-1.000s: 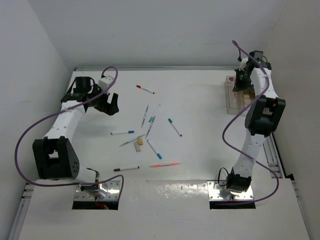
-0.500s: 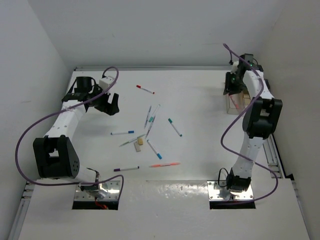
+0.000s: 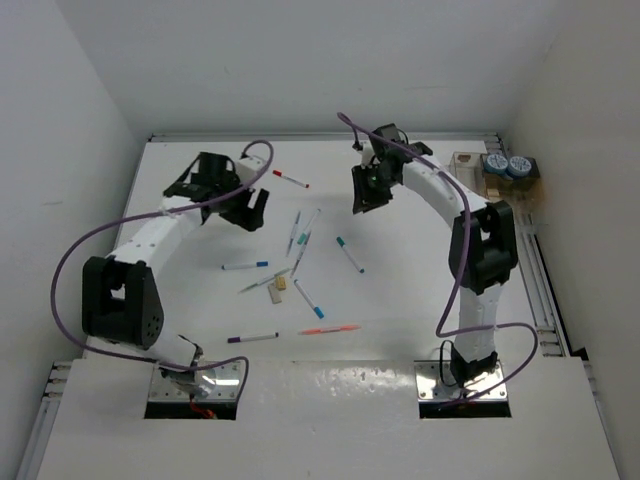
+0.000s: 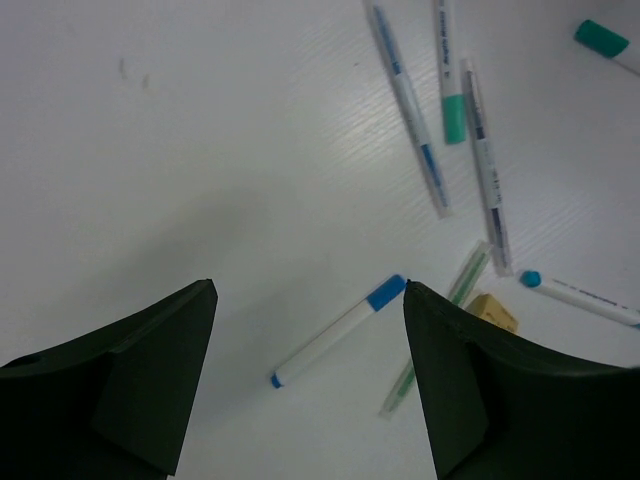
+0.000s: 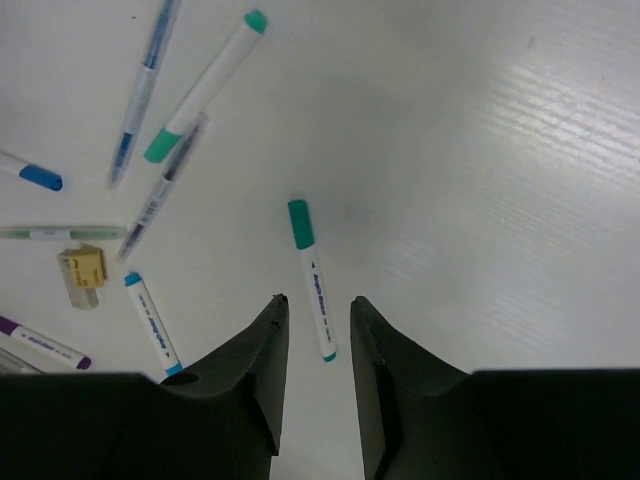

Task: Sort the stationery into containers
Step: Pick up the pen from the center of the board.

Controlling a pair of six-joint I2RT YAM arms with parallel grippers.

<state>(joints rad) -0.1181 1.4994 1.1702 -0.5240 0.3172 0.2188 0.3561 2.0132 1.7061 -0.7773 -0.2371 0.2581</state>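
White desk (image 3: 420,300), seen from above, with the stationery scattered across its middle. The left fingers (image 4: 160,370) stood wide apart and gripped nothing. In the left wrist view a blue-capped pen (image 4: 338,332) lay on the desk between them. The right fingers (image 5: 250,370) were parted by only a narrow gap and were likewise empty. A teal-capped pen (image 5: 312,277) showed through that gap, lying flat on the desk. Dark print ran along the white barrels of several pens, but none of it could be read. A tan block (image 5: 81,273) lay just beside a green pen (image 5: 60,232). Apart from the central cluster, a red-capped pen (image 3: 291,179) lay toward the far edge, and a purple-capped pen (image 3: 252,339) and an orange pen (image 3: 329,329) toward the near edge. At the far right corner stood the clear box (image 3: 463,163), with the tan box (image 3: 512,181) just beside it on the right. Two blue-grey rolls (image 3: 494,163) sat side by side in the tan box.
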